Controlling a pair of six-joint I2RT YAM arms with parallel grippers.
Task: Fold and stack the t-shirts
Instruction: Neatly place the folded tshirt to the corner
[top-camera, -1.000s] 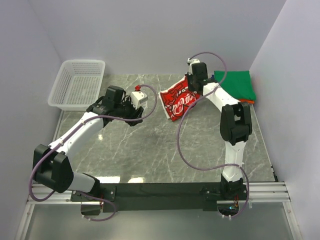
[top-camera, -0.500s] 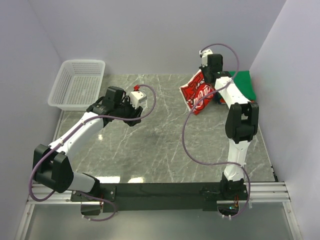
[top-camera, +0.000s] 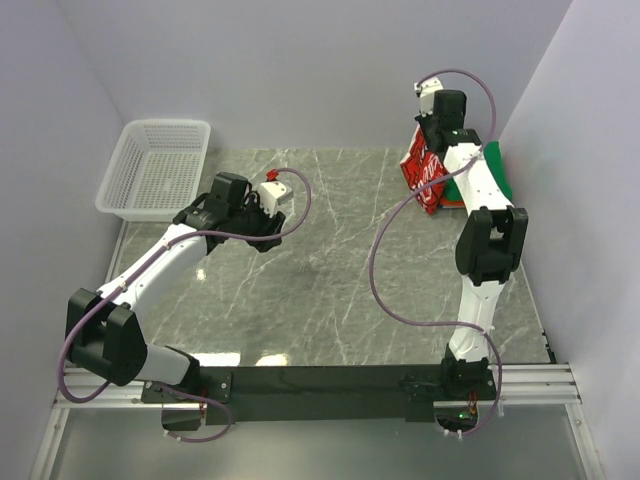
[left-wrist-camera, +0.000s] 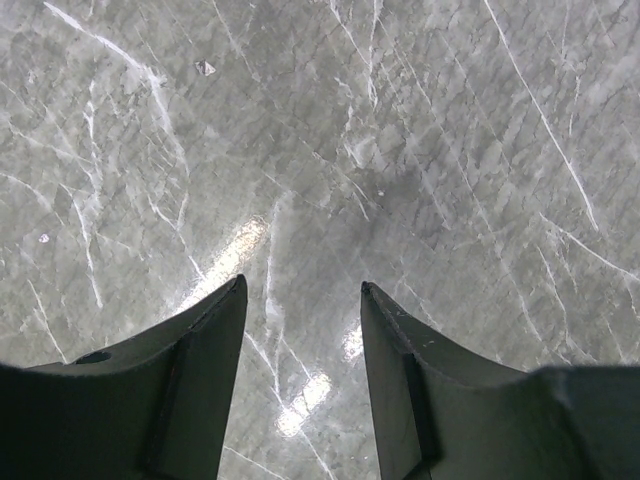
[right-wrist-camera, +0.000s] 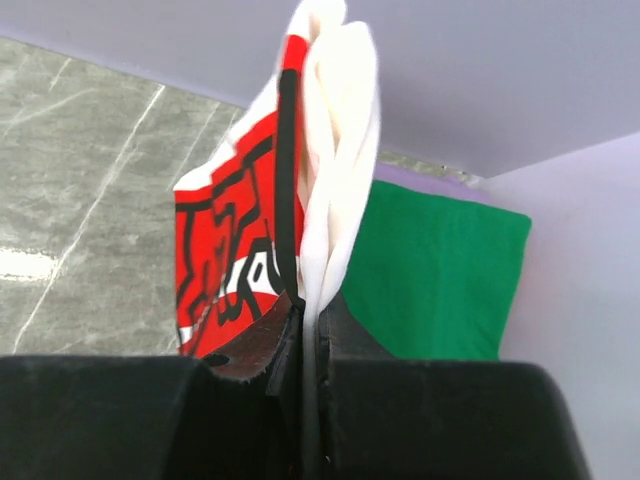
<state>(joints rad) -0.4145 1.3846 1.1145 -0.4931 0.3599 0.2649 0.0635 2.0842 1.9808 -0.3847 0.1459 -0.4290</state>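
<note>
The white tee's (right-wrist-camera: 335, 150) red print is lettered, perhaps too creased to read. The right end effector (right-wrist-camera: 305, 318) pinches it at the counter's (left-wrist-camera: 400, 120) one o'clock, near the green tee (right-wrist-camera: 430, 270). The left end effector (left-wrist-camera: 303, 300) is spread, empty.

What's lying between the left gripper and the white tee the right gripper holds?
Nothing: in the top view only bare marble table lies between the left gripper and the white tee.
</note>
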